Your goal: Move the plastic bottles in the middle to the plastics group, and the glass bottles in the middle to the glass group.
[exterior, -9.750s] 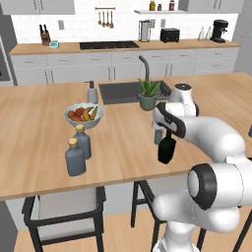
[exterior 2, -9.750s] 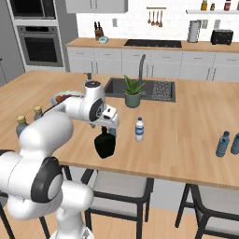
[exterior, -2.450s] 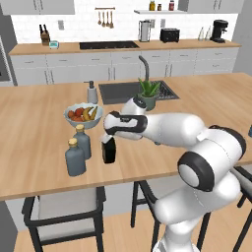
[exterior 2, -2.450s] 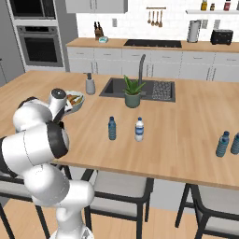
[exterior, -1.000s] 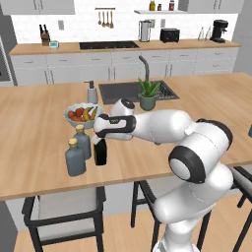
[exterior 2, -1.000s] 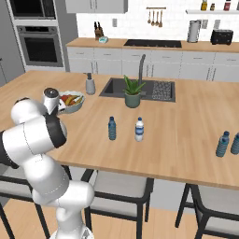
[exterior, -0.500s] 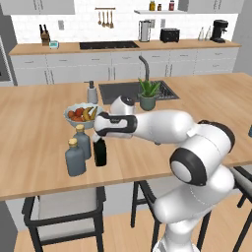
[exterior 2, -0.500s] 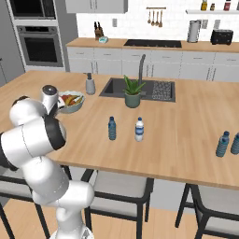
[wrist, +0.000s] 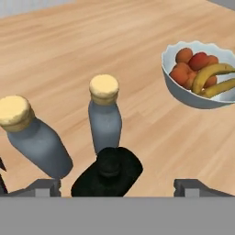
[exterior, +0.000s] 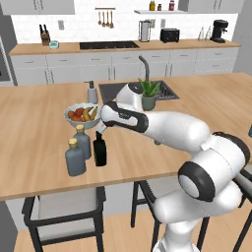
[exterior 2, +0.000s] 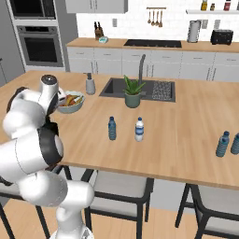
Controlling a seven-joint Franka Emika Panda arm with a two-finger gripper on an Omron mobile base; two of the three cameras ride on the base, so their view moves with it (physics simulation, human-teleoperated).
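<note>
The black bottle stands upright on the desk, just beside two grey-blue stoppered bottles. The hand hovers above its neck, fingers spread wide and empty. A white bowl holds bananas and red fruit. The right base view shows a small water bottle and a blue bottle mid-desk; there the arm hides the black bottle.

1. My camera looked down on the black bottle, standing upright on the wooden counter.
2. My finger tips sat wide on either side of it, seemingly clear of its body.
3. Two grey-blue stoppered bottles stood just beyond it.
4. A white fruit bowl sat off to one side.
</note>
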